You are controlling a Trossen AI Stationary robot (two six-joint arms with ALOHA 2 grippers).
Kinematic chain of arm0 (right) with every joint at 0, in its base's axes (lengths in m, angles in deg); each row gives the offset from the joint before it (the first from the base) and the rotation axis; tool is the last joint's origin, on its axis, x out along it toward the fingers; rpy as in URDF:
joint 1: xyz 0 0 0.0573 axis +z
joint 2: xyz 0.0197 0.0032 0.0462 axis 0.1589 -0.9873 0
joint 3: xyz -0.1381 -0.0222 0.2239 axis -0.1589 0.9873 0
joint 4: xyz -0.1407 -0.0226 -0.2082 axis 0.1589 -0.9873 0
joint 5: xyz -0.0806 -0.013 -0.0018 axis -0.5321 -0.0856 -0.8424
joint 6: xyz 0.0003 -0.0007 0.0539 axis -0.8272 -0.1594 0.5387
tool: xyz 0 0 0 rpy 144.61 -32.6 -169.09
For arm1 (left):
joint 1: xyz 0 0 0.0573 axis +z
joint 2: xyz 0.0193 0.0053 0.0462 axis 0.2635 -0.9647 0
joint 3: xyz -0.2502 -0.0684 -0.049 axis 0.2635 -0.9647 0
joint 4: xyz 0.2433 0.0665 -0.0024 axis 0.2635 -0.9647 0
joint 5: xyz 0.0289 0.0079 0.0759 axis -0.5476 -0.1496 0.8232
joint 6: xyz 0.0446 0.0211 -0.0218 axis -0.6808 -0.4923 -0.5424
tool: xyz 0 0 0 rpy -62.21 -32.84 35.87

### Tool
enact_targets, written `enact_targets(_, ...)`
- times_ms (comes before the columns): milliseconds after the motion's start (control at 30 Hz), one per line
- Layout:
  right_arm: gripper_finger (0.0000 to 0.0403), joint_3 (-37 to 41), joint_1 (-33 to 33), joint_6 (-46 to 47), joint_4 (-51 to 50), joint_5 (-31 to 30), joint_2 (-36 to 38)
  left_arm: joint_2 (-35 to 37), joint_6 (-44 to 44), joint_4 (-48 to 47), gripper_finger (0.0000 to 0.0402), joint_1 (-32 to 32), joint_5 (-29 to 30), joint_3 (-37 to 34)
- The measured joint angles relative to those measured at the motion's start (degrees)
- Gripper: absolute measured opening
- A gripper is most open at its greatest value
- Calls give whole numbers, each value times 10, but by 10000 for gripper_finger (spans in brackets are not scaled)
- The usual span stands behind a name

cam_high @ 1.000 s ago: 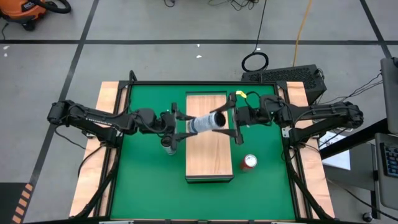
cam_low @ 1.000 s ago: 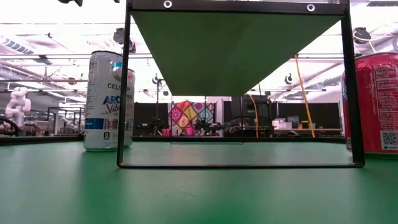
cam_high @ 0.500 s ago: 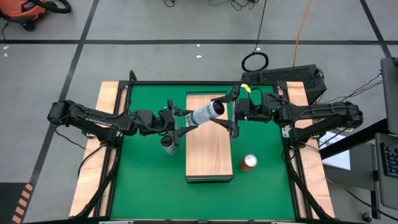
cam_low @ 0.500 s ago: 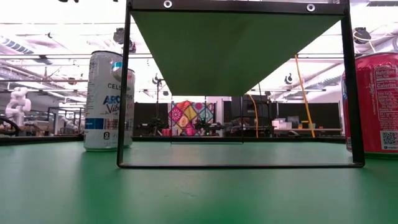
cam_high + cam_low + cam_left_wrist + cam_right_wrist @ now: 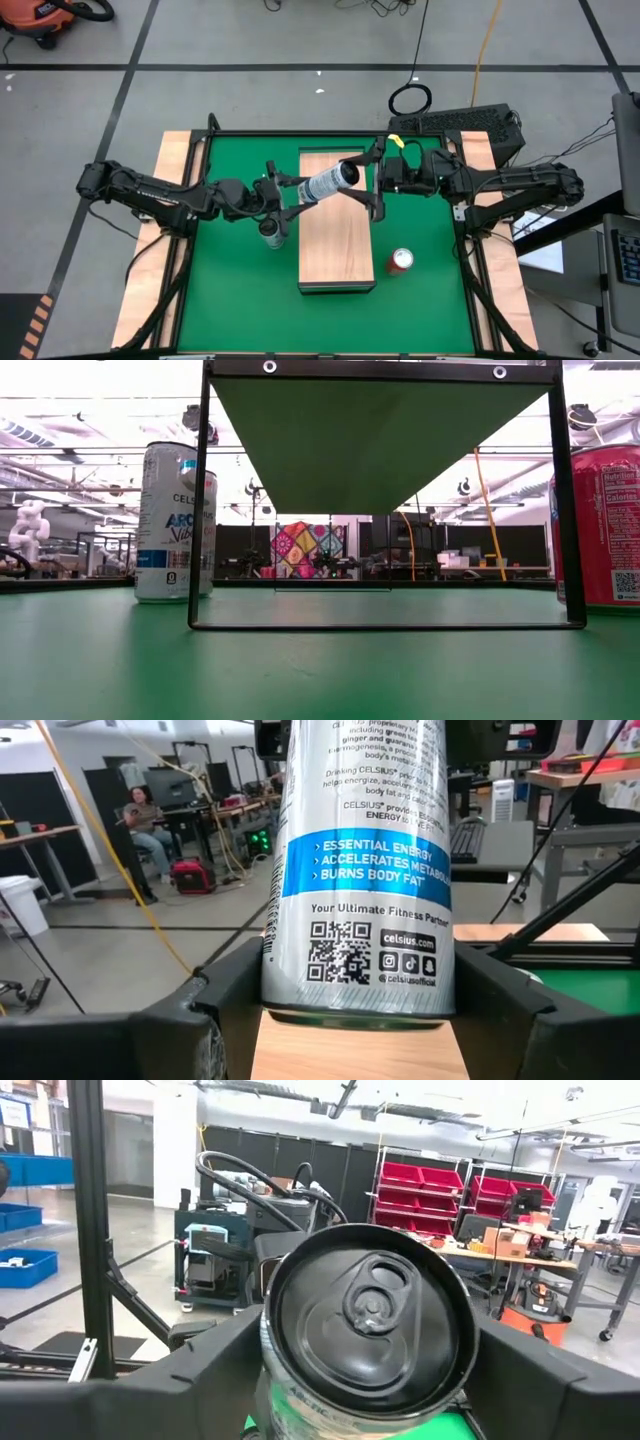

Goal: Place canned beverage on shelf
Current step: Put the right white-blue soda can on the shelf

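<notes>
Held can (image 5: 330, 183) sits between fingers of L gripper (image 5: 285, 192), tilted over the shelf's far-left part, lid end pointing toward the R arm. L gripper grasps it near the base: in L wrist view the can (image 5: 360, 870) fills the gap between both dark fingers (image 5: 215, 1000), touching each side. R gripper (image 5: 378, 185) is at the can's top, at the shelf's far-right edge; in R wrist view the lid (image 5: 368, 1312) faces the camera, centred between R fingers (image 5: 215, 1355) and touching each side, so R gripper is closed on the can's top end, holding it too.

Can look: tall slim cylinder, silver-white body, blue band w/ white text, QR code and small icons below it, Celsius label. Black lid w/ pull tab, unopened.

Shelf (image 5: 336, 262): long light-wood board, visible grain, dark base edge at near end, runs far-to-near across mid table (image 5: 235, 290) (green top). In low view it shows as a dark frame (image 5: 197, 510) w/ green-tinted underside.

Other cans: 2nd Celsius can (image 5: 172, 520) stands upright on table just beside shelf's left edge, below L gripper (image 5: 271, 231). Red can (image 5: 401, 261) upright near shelf's right edge, toward near end; also at right in low view (image 5: 600, 525).

Person seated at a desk in the room beyond (image 5: 148, 820).
</notes>
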Motion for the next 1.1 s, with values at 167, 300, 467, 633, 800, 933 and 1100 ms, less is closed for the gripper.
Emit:
enact_targets(167, 237, 0, 0, -1, -4, 2, 0, 0, 1, -4, 242, 0, 0, 0)
enact_targets(300, 240, 0, 0, -2, -7, 2, 0, 0, 1, -6, 245, 0, 0, 0)
enact_targets(467, 270, 0, 0, -5, -9, 3, 0, 0, 6, -8, 279, 0, -1, 0)
enact_targets(633, 261, 1, -6, -15, -22, 2, 0, 1, 24, -5, 323, 1, 15, 1)
enact_targets(800, 252, 1, -17, -18, -36, 3, 0, 2, 23, -5, 348, 1, 28, 1)
enact_targets(933, 255, 1, -27, -18, -41, 3, 0, 2, 22, -8, 353, 1, 31, 1)
enact_targets(1100, 255, 1, -39, -18, -59, 3, 0, 2, 39, -16, 354, 2, 77, 1)
